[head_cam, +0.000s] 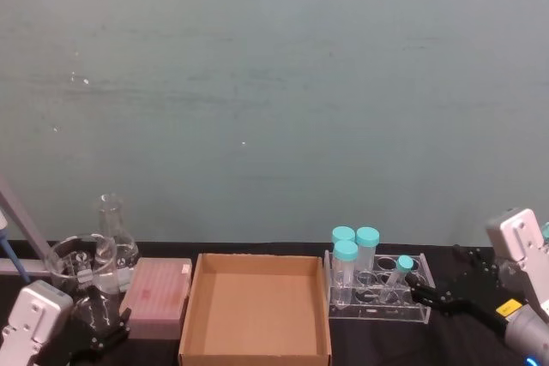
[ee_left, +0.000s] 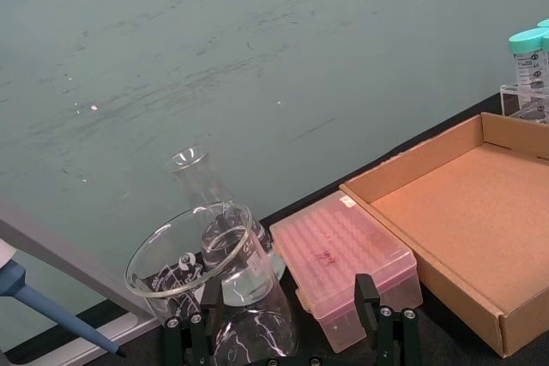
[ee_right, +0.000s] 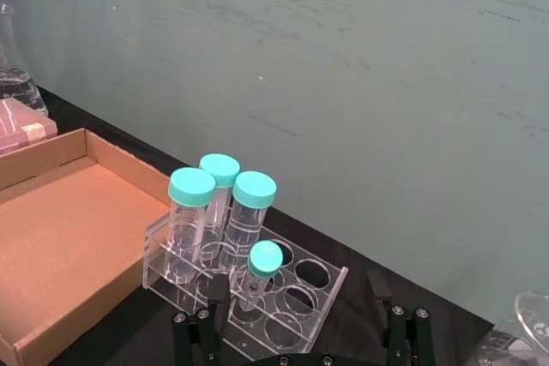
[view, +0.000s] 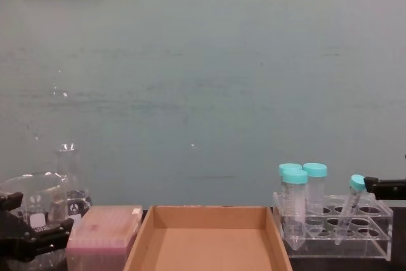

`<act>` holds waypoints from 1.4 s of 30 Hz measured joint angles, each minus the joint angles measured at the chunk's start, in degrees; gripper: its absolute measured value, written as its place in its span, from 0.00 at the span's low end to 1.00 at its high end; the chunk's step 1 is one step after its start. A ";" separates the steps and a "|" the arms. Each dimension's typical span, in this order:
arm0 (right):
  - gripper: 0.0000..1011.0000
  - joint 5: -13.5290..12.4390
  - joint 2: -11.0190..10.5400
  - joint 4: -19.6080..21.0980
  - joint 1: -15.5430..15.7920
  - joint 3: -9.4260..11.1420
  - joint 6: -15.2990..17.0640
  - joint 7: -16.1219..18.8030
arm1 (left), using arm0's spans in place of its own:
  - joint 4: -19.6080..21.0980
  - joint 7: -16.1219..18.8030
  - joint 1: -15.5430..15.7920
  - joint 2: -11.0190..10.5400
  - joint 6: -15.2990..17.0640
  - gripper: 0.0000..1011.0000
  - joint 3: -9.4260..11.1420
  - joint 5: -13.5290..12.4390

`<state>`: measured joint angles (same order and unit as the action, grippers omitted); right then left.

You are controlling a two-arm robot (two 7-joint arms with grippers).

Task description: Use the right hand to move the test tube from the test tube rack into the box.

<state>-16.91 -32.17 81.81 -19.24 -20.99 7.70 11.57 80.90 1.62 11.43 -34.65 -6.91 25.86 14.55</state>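
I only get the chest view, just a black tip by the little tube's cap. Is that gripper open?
Observer: Yes. The right wrist view shows the right gripper open wide, the test tube just ahead, not gripped.
Operator: How many fat tubes?
Observer: Head view: three wide tubes, bunched at the rack's end beside the box.
Operator: And the other arm?
Observer: Left wrist view: the left gripper open, facing the beaker.

The head camera looks forward and down over the black bench (head_cam: 377, 345) toward the teal wall (head_cam: 274, 83); the chest camera sits lower, facing level across it. Both share the shallow brown cardboard box (head_cam: 257, 302) and clear acrylic rack (head_cam: 382, 316). The left wrist camera views the box closely from its left, the right wrist camera the rack.
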 joint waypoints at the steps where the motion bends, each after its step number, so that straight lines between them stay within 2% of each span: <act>1: 0.99 0.16 0.30 -0.25 -0.27 0.01 0.12 0.27 | 0.00 0.00 0.00 0.00 0.00 0.99 0.00 0.00; 23: 0.99 1.63 4.40 -4.29 -3.84 0.08 2.62 5.66 | 0.00 0.00 0.00 0.00 0.00 0.99 0.00 0.00; 30: 0.99 2.17 6.04 -6.49 -5.86 0.09 4.00 7.56 | 0.00 0.00 0.00 0.00 0.00 0.99 0.00 0.00; 42: 0.99 3.83 8.21 -10.61 -8.29 0.22 4.36 9.38 | 0.00 0.00 0.00 0.00 0.00 0.99 0.00 0.00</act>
<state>-13.08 -23.96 71.21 -27.53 -20.77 12.06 20.96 80.90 1.62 11.43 -34.65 -6.91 25.86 14.55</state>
